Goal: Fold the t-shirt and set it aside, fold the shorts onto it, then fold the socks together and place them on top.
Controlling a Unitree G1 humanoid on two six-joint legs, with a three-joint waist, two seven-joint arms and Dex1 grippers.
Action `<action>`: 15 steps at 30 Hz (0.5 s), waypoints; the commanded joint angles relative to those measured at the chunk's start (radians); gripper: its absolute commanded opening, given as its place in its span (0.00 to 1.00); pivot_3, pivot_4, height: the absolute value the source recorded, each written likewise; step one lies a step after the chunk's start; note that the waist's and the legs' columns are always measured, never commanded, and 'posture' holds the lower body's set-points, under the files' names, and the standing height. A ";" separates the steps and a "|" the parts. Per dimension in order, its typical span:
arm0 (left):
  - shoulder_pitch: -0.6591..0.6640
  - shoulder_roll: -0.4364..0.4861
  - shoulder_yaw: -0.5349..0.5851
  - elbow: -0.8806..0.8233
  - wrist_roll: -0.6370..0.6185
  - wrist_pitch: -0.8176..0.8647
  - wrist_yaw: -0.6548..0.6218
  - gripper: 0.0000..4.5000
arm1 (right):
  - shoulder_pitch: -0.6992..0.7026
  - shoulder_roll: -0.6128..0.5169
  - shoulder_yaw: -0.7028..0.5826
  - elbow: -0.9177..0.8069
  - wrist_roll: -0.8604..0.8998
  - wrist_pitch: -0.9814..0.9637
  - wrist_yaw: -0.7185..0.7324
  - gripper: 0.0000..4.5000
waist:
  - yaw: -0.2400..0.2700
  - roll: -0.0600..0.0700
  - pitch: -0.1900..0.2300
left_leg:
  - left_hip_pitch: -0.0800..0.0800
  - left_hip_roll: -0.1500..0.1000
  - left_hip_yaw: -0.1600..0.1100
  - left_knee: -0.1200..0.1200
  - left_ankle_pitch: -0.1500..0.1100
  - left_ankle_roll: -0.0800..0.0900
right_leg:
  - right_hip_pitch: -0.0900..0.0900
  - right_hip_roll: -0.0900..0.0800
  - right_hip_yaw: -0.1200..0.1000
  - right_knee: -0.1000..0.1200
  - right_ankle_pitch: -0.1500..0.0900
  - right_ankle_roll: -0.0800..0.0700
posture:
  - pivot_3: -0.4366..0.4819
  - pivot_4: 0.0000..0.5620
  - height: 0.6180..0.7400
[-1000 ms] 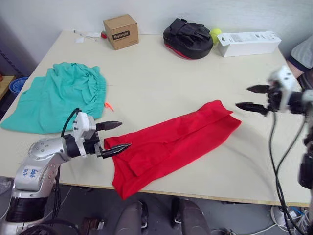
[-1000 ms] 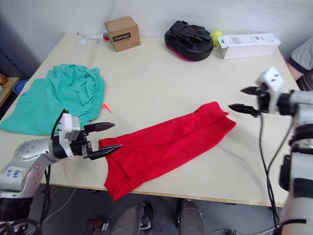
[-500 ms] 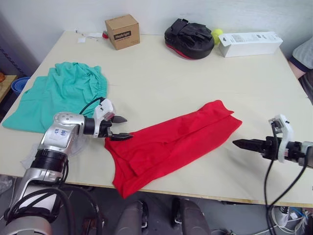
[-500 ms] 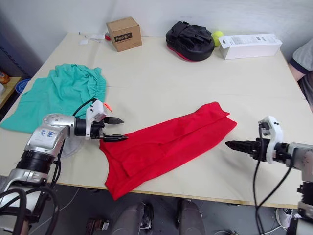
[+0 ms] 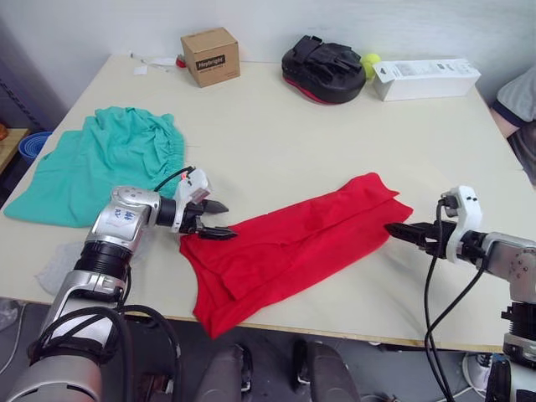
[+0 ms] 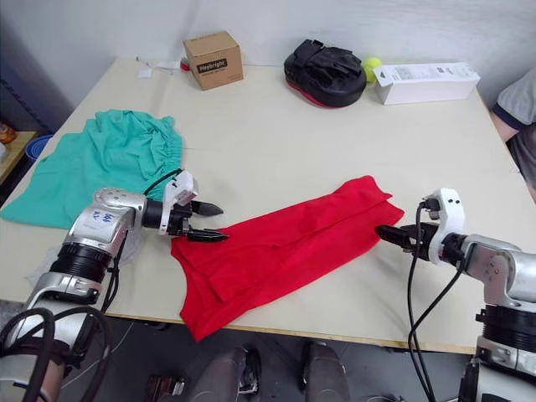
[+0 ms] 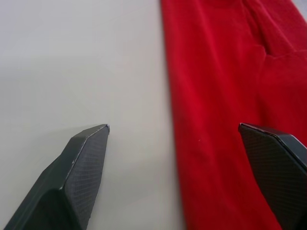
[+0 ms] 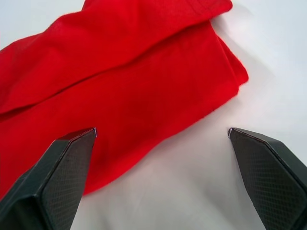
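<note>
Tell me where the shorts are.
The shorts lie spread on the table's left side, beyond the left pincer and apart from the t-shirt.

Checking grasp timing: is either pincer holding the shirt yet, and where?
Nothing is held. Both the left pincer and right pincer are open beside the t-shirt.

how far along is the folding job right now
Early. Done so far: the t-shirt lies folded lengthwise into a long red strip on the table. In hand: the left gripper and right gripper sit open at its opposite ends, neither gripping it yet, seemingly lining up the next fold. Left: finishing the shirt and setting it aside, then the shorts, lying unfolded at the left, and the socks.
</note>
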 commanded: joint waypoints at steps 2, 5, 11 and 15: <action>0.052 -0.011 -0.034 -0.057 0.008 0.049 -0.020 0.91 | -0.008 0.030 0.045 0.020 0.021 0.006 -0.028 1.00 | -0.003 -0.001 -0.001 | 0.000 0.000 0.000 0.000 0.000 0.000 | 0.000 0.000 0.000 0.000 0.000 0.000 | 0.48 0.27 1.00; 0.069 -0.016 -0.035 -0.075 0.014 0.060 -0.008 0.72 | -0.019 0.048 0.068 0.027 0.024 0.006 -0.041 1.00 | -0.004 -0.002 -0.001 | 0.000 0.000 0.000 0.000 0.000 0.000 | 0.000 0.000 0.000 0.000 0.000 0.000 | 0.48 0.27 1.00; 0.084 -0.012 -0.028 -0.095 0.011 0.083 -0.004 0.28 | -0.053 0.067 0.099 0.052 0.023 -0.004 -0.051 0.70 | -0.009 -0.003 -0.002 | 0.001 0.001 0.000 -0.001 0.000 0.000 | 0.000 0.000 0.000 0.000 0.000 0.000 | 0.48 0.27 1.00; 0.104 -0.010 -0.004 -0.121 -0.008 0.116 0.008 0.00 | -0.073 0.075 0.116 0.078 0.017 -0.033 -0.056 0.38 | -0.016 -0.003 -0.002 | 0.001 0.001 0.000 -0.001 0.000 0.000 | 0.000 0.000 0.000 0.000 0.000 0.000 | 0.48 0.27 1.00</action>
